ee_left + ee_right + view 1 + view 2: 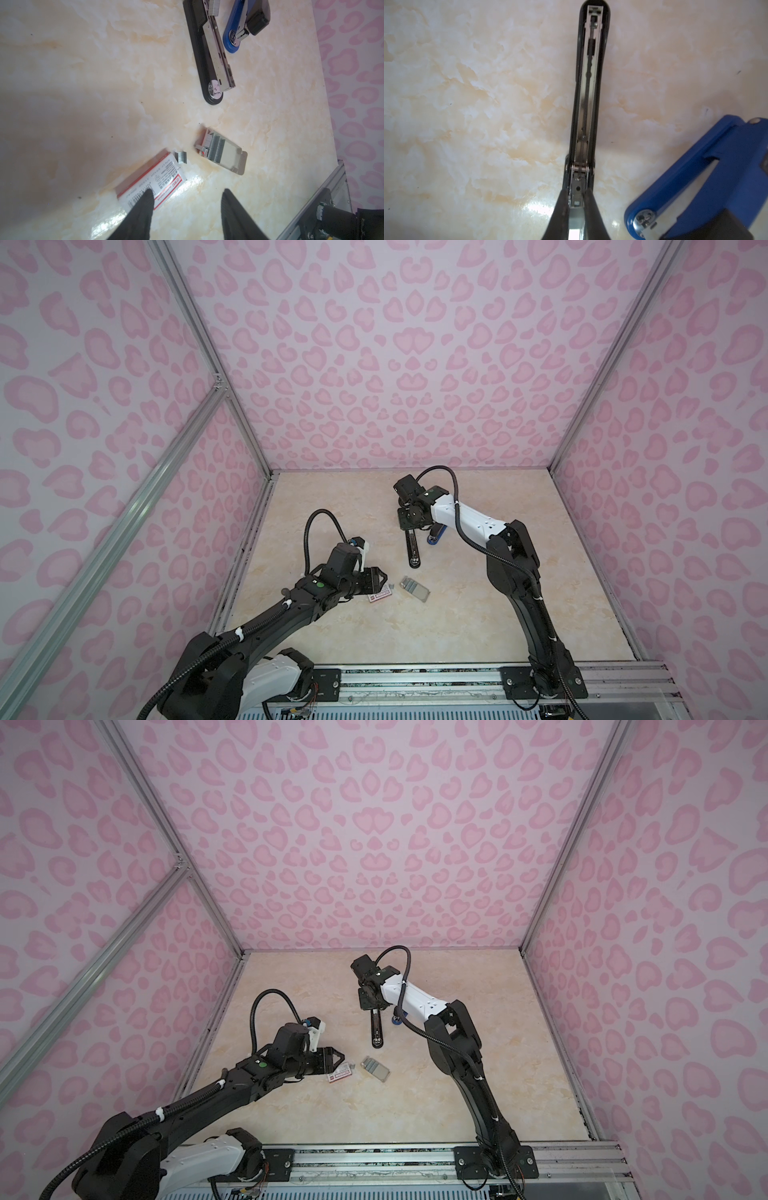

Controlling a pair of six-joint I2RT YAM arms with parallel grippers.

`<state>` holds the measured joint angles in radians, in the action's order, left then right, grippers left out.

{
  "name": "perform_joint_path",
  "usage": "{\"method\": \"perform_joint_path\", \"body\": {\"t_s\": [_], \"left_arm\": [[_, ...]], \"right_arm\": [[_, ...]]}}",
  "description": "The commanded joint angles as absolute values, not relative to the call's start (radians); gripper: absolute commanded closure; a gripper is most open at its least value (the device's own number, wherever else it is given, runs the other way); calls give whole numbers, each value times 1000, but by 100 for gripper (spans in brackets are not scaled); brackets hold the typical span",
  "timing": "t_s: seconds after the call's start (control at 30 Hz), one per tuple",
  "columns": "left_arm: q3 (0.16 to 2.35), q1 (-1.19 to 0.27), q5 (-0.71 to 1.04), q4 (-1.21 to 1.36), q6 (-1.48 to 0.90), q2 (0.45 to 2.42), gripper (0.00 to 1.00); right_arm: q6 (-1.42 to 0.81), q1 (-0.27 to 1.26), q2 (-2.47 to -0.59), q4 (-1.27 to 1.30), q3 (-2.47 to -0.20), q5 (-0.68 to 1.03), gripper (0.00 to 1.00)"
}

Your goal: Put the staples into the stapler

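Where both top views show the table (484,608), the black stapler (411,551) lies open mid-table, with wide bare room beyond the things round it out to the wall edges. Right gripper (410,526) sits over the stapler's far end; blue stapler (436,536) lies just beside it on the right. On the stapler's near side is a tray (423,594) holding staples (409,584), with a white box sleeve (380,595) left of the tray. Left gripper (383,580) is at the sleeve's edge.

Left wrist: fingers (143,212) are apart with nothing between them, one tip overlapping the sleeve. Loose staple clump (181,158) lies between sleeve and tray, all well apart from the stapler. A staple strip (214,8) sits on the stapler's rail, cut by the frame edge.

Right wrist: fingers (560,207) are pressed together on that strip at the stapler's hinge end. The channel is open, spring showing. Blue stapler is near, not touching.
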<state>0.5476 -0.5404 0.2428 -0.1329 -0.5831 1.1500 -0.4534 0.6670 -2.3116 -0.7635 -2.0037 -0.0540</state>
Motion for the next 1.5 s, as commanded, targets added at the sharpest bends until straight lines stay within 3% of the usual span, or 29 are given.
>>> {"method": "perform_joint_path", "body": {"t_s": [0.0, 0.4, 0.63, 1.47], "left_arm": [[544, -540, 238, -129, -588, 1141, 45], [542, -540, 239, -128, -588, 1146, 45], [540, -540, 238, -127, -588, 1144, 45], [553, -540, 230, -140, -589, 1143, 45]], "right_arm": [[-463, 673, -2323, -751, -1986, -73, 87], [-486, 692, -2293, -718, -1915, -101, 87], [-487, 698, -2251, -706, -1895, -114, 70], [-444, 676, -2330, -717, -1977, 19, 66]]}}
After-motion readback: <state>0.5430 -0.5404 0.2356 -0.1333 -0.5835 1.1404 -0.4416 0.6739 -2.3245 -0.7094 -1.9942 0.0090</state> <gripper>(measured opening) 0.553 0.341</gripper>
